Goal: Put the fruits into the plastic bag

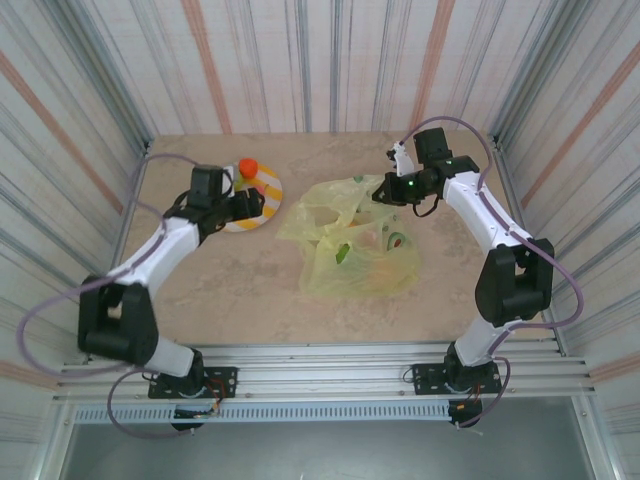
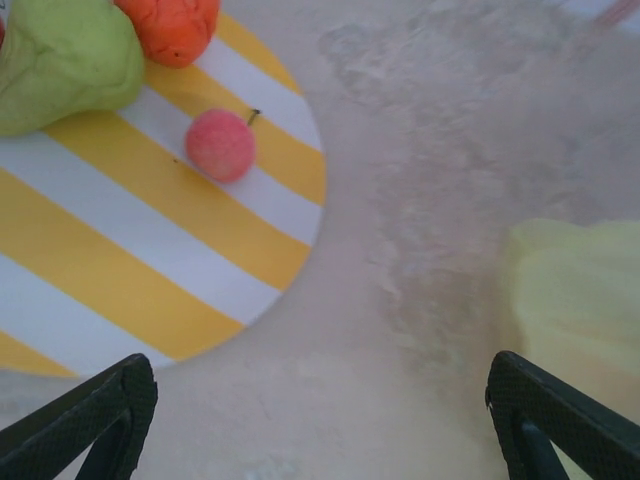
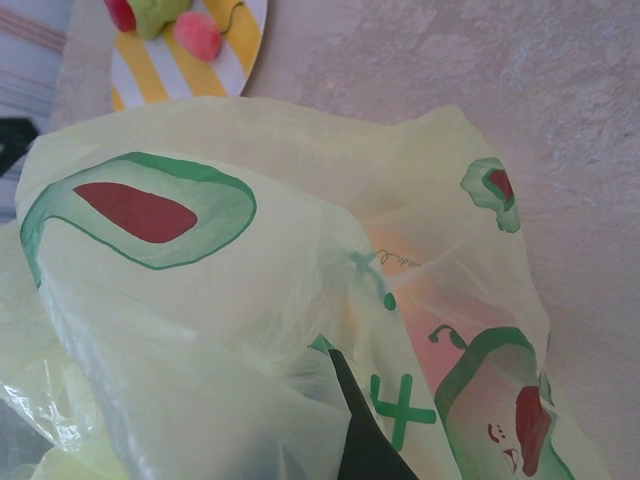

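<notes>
Four fruits (image 1: 248, 168) are left on the plate (image 2: 120, 270): pear (image 2: 65, 60), orange one (image 2: 170, 28), pink one (image 2: 220, 145), red one. Beside the plate, the left gripper (image 2: 315, 380) is spread wide, empty. Right of the plate, the seemingly part-filled plastic bag (image 1: 350, 240) is pinched by the closed right gripper (image 1: 383, 193).

Lab test cell, striped walls (image 1: 330, 60), aluminium rails (image 1: 330, 360)

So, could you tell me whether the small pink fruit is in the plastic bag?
No, the pink fruit lies on the striped plate.
</notes>
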### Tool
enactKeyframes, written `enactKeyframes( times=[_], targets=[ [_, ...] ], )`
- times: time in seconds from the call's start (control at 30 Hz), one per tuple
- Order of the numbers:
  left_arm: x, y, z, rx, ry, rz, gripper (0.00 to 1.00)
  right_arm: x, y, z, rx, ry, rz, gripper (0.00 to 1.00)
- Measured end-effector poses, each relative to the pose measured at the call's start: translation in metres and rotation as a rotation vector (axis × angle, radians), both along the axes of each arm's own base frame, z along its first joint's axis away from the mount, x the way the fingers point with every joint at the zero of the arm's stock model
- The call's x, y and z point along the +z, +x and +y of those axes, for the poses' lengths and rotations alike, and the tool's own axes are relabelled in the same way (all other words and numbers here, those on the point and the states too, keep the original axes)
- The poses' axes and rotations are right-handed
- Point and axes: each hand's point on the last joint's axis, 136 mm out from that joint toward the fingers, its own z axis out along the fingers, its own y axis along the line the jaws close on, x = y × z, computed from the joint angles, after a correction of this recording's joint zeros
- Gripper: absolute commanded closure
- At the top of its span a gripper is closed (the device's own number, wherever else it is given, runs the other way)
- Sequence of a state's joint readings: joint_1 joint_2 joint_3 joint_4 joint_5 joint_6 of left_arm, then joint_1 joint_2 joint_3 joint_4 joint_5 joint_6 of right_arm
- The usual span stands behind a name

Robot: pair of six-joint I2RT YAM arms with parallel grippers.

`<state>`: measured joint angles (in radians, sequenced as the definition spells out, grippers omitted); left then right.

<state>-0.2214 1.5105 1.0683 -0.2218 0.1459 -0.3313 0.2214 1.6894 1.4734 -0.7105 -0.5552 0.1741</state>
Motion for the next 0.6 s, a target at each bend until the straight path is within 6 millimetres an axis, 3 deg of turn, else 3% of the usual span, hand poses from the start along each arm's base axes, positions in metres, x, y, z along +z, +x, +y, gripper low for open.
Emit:
enactKeyframes(
  times=[0.2, 0.4, 0.6],
  targets=[
    [-0.042, 0.056, 0.000, -0.020, 0.136, 0.073, 0.12, 0.000, 0.001, 0.000, 0.000, 0.001, -0.002, 1.00],
    [-0.069, 0.088, 0.001, -0.053, 0.236, 0.123, 0.13, 0.000, 0.001, 0.000, 0.000, 0.000, 0.000, 1.00],
    [-0.080, 0.109, 0.002, -0.088, 0.310, 0.151, 0.19, -0.003, 0.001, 0.000, 0.000, -0.002, 0.007, 1.00]
  ],
)
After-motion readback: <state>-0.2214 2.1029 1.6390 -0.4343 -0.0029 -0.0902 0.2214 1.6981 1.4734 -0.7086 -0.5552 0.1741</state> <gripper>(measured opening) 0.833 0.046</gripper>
